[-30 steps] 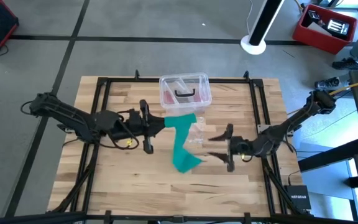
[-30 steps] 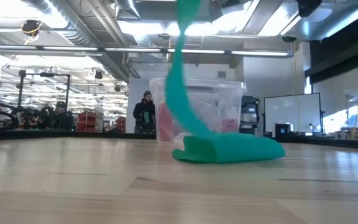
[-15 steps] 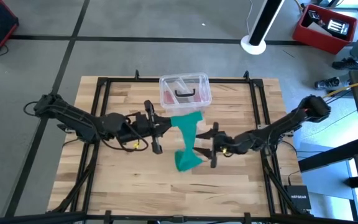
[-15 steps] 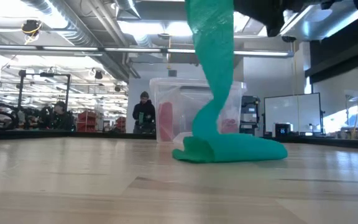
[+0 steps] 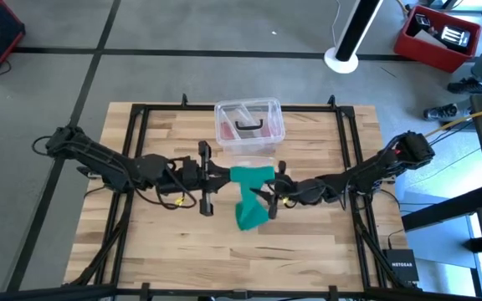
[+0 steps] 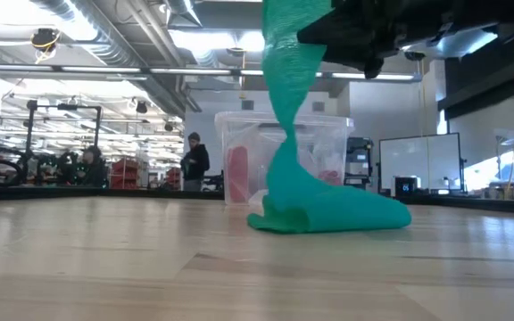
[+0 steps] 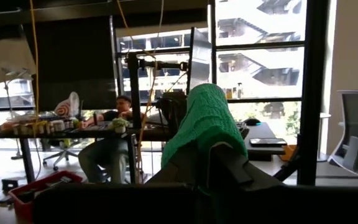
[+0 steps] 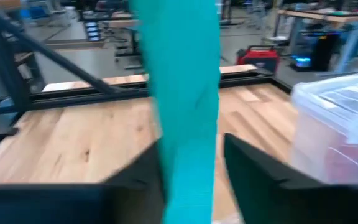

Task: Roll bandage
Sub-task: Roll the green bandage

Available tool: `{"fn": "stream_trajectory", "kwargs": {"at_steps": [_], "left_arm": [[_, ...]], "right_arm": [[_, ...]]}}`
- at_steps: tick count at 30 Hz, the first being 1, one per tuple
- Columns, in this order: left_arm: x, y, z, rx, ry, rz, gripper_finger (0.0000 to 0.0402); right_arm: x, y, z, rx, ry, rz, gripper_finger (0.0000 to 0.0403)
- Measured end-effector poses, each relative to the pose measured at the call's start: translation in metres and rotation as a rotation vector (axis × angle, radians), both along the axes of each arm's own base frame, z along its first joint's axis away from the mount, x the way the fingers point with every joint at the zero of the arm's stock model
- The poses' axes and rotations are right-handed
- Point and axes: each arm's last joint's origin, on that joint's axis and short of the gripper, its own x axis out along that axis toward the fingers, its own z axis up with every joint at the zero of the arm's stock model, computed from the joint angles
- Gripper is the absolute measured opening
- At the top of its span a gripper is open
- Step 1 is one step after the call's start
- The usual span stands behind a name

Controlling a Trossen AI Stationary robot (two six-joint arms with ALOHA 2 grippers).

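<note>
The left end effector (image 5: 223,175) is clamped on the bandage's (image 5: 250,194) raised end at mid-desk. The right end effector (image 5: 268,191) straddles the hanging strip, ungripped; a mistimed pinch could twist it.

Matt knit bandage (image 6: 303,201) (wood-plank table (image 5: 166,242))

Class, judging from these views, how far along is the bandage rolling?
Done: the left pincer holds one end of the bandage lifted off the table. In hand: the right pincer is closing around the hanging strip. Left: all the rolling; the rest lies in a loose heap.
</note>
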Motion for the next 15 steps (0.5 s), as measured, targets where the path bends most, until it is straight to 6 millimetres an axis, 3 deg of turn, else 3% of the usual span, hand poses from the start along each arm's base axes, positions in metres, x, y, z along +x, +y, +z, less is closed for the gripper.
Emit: {"fn": "stream_trajectory", "kwargs": {"at_steps": [3, 4, 8, 15], "left_arm": [[0.000, -0.001, 0.000, 0.005, -0.004, -0.033, 0.0011], [0.000, -0.001, 0.000, 0.008, -0.005, -0.041, 0.0011], [-0.004, 0.002, 0.005, 0.017, -0.012, 0.013, 0.0011], [-0.009, 0.012, 0.008, 0.089, 0.030, 0.264, 0.0011]], "right_arm": [[0.000, 0.004, 0.000, -0.031, 0.012, 0.081, 0.0033], [-0.002, 0.008, 0.000, -0.036, 0.014, 0.122, 0.0017], [-0.016, 0.035, 0.009, -0.063, -0.015, 0.272, 0.0015], [-0.051, 0.081, 0.020, -0.116, -0.035, 0.451, 0.0006]]}}
